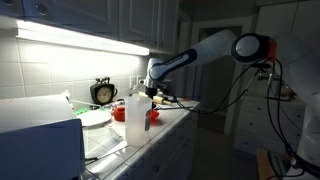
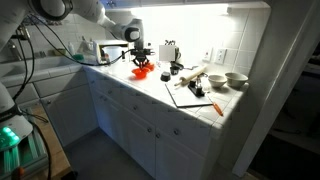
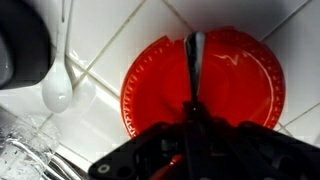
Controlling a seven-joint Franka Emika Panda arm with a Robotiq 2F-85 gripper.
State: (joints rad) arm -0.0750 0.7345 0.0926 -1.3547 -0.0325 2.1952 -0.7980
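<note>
A white tiled worktop (image 2: 155, 86) runs along a wall of white tiles (image 2: 205, 35), and its grey grout lines show close up in the wrist view. A light strip (image 1: 80, 38) under the white upper cabinets (image 1: 100, 14) glows on the backsplash. Below, white base cabinets (image 2: 150, 125) with drawers and small knobs stand on a dim grey floor (image 2: 105, 160) — the room beyond lies in shadow.

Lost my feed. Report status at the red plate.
Gripper shut on thin utensil, tip over red plate. White spoon beside plate, apart. Glassware close by.
</note>
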